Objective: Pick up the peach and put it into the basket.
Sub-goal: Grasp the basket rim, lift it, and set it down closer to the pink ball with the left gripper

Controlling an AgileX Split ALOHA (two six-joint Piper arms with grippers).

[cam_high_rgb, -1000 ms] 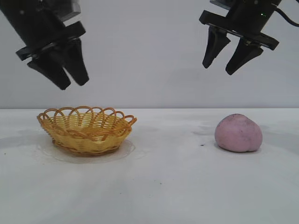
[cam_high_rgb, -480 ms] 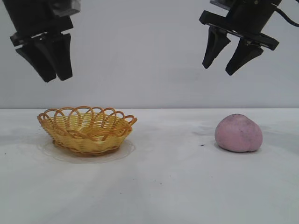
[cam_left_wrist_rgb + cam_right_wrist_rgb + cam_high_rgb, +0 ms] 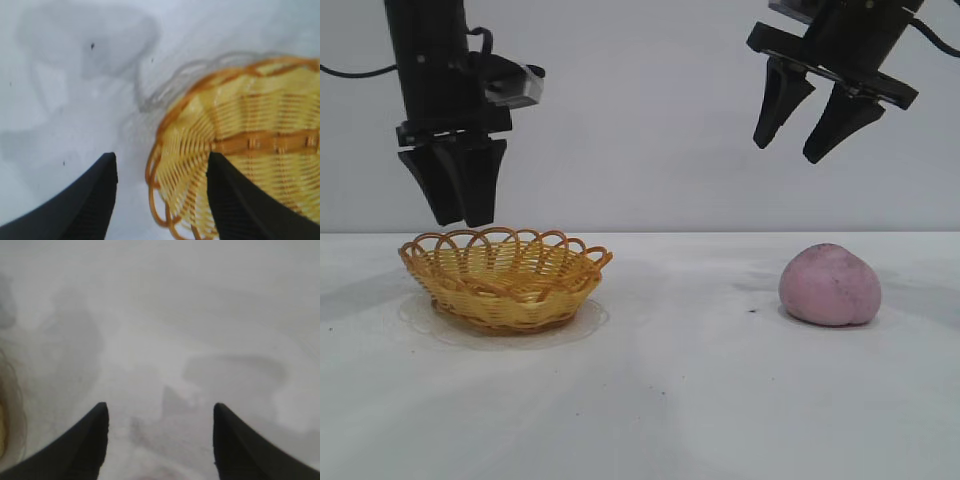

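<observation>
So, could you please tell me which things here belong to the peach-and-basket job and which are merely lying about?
Belonging to the job:
- peach
- wicker basket
- left tool, open above the basket's edge
- right tool, open, raised above the peach

Lying about:
- nothing besides the white table

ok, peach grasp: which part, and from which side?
From straight above, jaws closing across the widest mid-body of the peach. It sits on its flat underside on the table with a rounded, slightly peaked top, so a low grip should slip less than one near the crown. Nothing crowds it; the basket sits well apart. The open right gripper hangs nearest, up high.
</observation>
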